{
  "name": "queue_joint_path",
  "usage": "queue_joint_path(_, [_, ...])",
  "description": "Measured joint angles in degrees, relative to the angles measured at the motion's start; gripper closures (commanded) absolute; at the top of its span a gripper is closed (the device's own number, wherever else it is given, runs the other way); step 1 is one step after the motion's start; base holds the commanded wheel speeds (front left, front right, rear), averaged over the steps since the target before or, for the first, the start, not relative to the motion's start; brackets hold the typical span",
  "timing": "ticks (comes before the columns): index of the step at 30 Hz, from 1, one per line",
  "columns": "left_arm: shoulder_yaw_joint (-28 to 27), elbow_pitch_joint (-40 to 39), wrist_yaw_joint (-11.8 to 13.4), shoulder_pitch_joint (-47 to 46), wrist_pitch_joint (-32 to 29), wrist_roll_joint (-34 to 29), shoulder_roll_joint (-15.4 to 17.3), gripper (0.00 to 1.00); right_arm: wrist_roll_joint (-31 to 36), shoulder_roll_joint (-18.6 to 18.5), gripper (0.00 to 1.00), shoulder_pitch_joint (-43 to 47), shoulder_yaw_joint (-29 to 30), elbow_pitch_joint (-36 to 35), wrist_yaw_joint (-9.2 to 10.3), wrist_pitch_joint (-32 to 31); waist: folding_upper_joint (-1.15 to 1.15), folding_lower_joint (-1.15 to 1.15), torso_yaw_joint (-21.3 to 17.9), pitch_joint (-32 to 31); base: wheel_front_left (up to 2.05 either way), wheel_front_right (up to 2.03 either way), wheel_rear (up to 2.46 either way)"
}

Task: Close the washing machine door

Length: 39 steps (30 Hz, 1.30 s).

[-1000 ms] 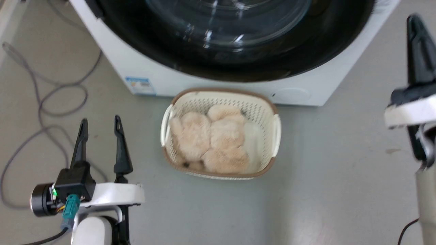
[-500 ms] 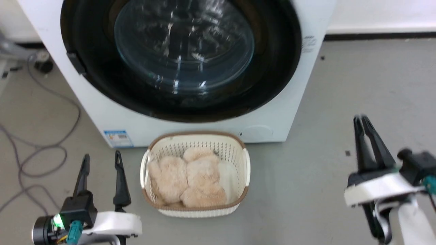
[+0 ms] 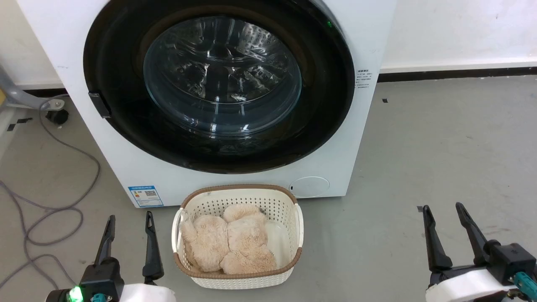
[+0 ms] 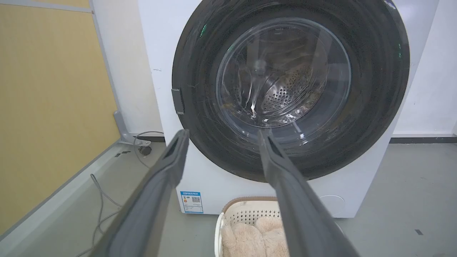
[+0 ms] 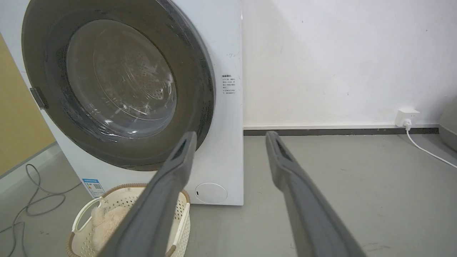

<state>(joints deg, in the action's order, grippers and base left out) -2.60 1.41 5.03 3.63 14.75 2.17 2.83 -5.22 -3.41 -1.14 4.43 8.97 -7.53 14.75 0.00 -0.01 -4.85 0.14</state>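
Observation:
The washing machine (image 3: 142,172) is a big white box facing me. Its door (image 3: 222,75), a wide black rim around a bulging glass bowl, lies flush against the front, and the steel drum shows through the glass. My left gripper (image 3: 129,216) is open at the lower left, well short of the machine. At the lower right my right gripper (image 3: 442,206) is open over bare floor. The left wrist view looks past the open left gripper (image 4: 224,132) at the door (image 4: 285,71). From the right wrist, the right gripper (image 5: 231,133) points past the machine's right corner (image 5: 225,53), with the door (image 5: 117,82) to its left.
A cream perforated basket (image 3: 237,193) with beige fluffy laundry stands on the floor right before the machine, between my grippers. Grey cables (image 3: 50,209) loop on the floor at the left. A yellow panel (image 4: 46,107) walls the left side. A wall socket (image 5: 407,116) with a white cord sits far right.
The head camera has pulled back and tilted up, so most of the door now shows. My right gripper has dropped from high at the right edge to the lower right, fingers now apart.

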Motion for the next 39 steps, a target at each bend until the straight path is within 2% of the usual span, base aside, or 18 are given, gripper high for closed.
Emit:
queue_joint_path(3, [0.1,0.1,-0.1,0.0,0.0,0.3,0.0,0.0,0.0,0.1,0.0,0.7,0.2,-0.4,0.0,0.0,0.0,0.0,0.2,-0.2,0.0,0.0,0.0])
queue_joint_path(4, [0.1,0.0,-0.1,0.0,0.0,0.6,0.0,1.0,0.1,0.2,1.0,0.7,0.3,-0.5,0.0,0.0,0.0,0.0,0.2,-0.2,0.0,0.0,0.0])
queue_joint_path(39, [0.6,-0.1,-1.2,-0.2,-3.5,0.4,0.0,1.0,0.8,0.2,1.0,0.7,-0.8,-2.0,0.0,-3.6,0.0,0.01,1.4,-0.2,0.0,0.0,0.0])
